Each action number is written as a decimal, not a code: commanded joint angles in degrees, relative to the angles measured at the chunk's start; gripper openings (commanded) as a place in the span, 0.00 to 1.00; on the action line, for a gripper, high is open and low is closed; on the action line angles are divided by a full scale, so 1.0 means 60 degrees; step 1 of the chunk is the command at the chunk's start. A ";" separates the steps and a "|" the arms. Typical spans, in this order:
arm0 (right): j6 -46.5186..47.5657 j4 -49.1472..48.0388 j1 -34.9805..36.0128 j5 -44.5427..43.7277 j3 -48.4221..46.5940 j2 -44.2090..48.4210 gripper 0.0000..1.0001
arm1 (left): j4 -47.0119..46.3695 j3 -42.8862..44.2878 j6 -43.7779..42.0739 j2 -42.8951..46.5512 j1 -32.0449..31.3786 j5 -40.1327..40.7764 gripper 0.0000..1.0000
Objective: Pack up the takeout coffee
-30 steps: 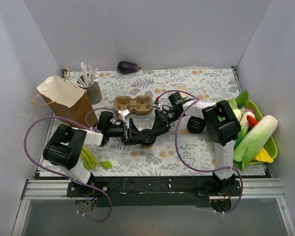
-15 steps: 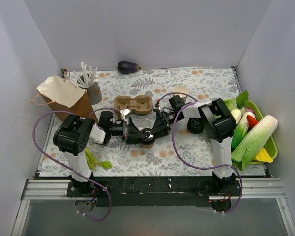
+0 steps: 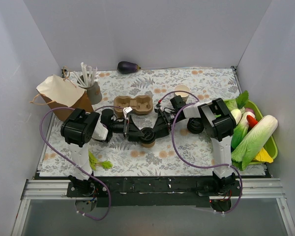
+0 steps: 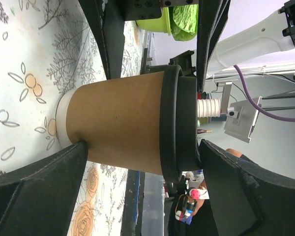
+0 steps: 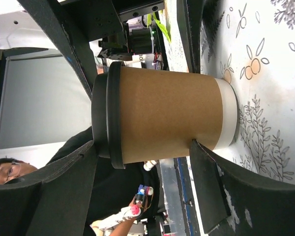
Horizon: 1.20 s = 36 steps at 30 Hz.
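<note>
— Where's the coffee?

— On the flowered counter (image 3: 206,78), near the middle, well apart from the brown paper bag (image 3: 64,98) at the far left. The takeout coffee (image 3: 148,137) stands upright, black lid on, between the two arms.

— And the fingers?

— The left fingers (image 4: 39,187) are spread wide alongside the cup. The right fingers (image 5: 44,191) sit narrower against it from the other side; whether they grip it, I cannot tell.
</note>
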<state>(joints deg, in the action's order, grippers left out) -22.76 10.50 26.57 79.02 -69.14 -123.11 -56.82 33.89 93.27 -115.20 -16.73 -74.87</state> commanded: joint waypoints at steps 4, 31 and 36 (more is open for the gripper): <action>0.0819 0.0168 0.0142 -0.1774 0.0215 -0.0400 0.69 | 0.1530 -0.0023 -0.2787 -0.0929 -0.0668 0.3866 0.85; 0.6998 0.4708 -0.0473 -0.4103 -0.1014 0.3115 0.89 | 0.9408 0.3404 -0.5991 0.3701 -0.0639 0.3337 0.98; 1.0411 0.6420 -0.0444 -0.4454 -0.2054 0.3364 0.88 | 1.1325 0.3784 -0.6961 0.4637 -0.0157 0.4214 0.98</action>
<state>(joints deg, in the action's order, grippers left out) 22.31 40.45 23.73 53.80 -75.83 -105.67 0.14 53.08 59.05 -94.76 -20.03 -53.63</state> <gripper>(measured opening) 0.882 0.981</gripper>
